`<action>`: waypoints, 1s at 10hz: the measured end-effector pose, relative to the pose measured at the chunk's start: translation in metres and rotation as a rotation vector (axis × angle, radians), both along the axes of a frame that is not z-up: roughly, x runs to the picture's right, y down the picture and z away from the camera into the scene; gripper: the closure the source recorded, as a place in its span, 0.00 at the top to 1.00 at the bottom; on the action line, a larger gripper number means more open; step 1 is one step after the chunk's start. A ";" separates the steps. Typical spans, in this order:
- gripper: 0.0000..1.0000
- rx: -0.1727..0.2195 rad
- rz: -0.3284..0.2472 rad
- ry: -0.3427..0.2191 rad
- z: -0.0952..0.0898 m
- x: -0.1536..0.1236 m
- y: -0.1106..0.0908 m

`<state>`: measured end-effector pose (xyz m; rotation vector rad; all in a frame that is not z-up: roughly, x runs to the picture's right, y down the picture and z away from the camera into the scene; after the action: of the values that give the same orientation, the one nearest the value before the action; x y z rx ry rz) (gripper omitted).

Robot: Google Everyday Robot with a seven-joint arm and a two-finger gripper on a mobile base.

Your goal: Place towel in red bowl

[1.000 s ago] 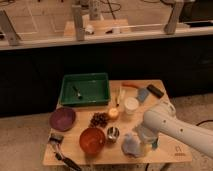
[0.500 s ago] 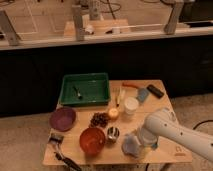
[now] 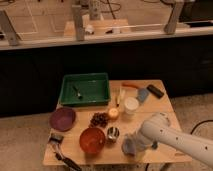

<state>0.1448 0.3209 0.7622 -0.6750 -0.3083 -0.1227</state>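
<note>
The red bowl (image 3: 92, 139) stands near the table's front edge, left of centre, and holds nothing that I can see. The towel (image 3: 129, 146) is a pale blue-white bundle on the table to the right of the bowl, with a small metal cup (image 3: 113, 133) between them. My white arm (image 3: 172, 140) reaches in from the lower right. My gripper (image 3: 135, 144) is down at the towel and mostly hidden by the arm's end and the cloth.
A green tray (image 3: 67, 98) with a small utensil sits at the back left. A purple bowl (image 3: 63, 118), grapes (image 3: 100, 119), a white cup (image 3: 131, 105), a blue object (image 3: 143, 95), a black object (image 3: 154, 91) and a brush (image 3: 59, 145) share the wooden table (image 3: 160, 107).
My arm has lowered and shifted slightly to the left over the towel. The towel and the bowl have stayed in place.
</note>
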 end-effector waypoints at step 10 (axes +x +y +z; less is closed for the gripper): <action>0.00 0.097 0.033 -0.062 -0.045 0.008 -0.045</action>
<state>0.1532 0.2762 0.7170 -0.5704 -0.3710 -0.1261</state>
